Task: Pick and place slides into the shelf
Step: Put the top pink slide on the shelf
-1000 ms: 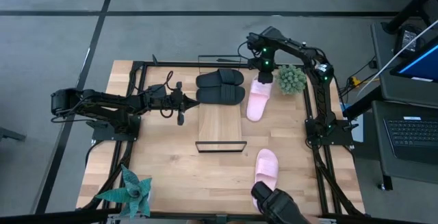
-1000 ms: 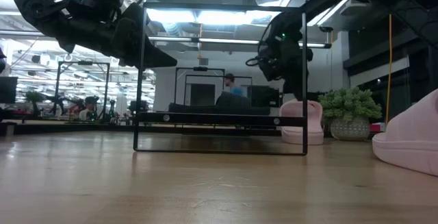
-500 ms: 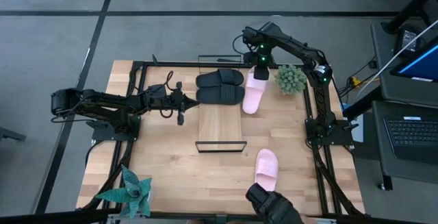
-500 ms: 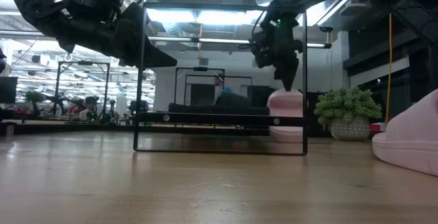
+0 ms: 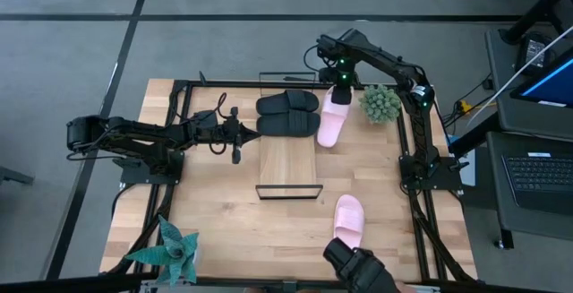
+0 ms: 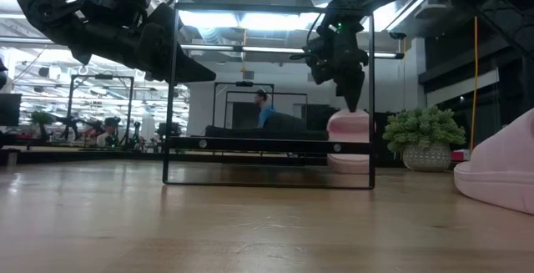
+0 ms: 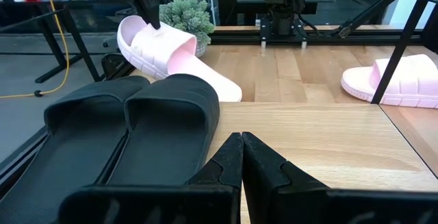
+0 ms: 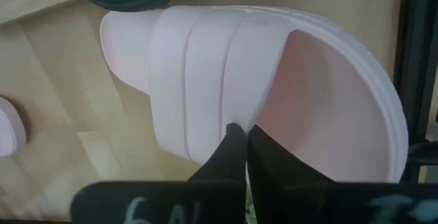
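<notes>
I saw two matte black jointed arms with thin black cables looped along them. The right arm (image 5: pixel 385 60) carried small green lights. Its pincer (image 8: pixel 239 157) had tapered dark fingers above white "6A" lettering.

overhead, table-level, two wrist close-ups

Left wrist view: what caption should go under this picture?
Two matte black slides rest on the light-wood shelf while the right end effector lifts one pale pink slide.

two black slides (image 5: pixel 288 114) fill the shelf's (image 5: pixel 288 163) far end; its near half lies bare.
</notes>
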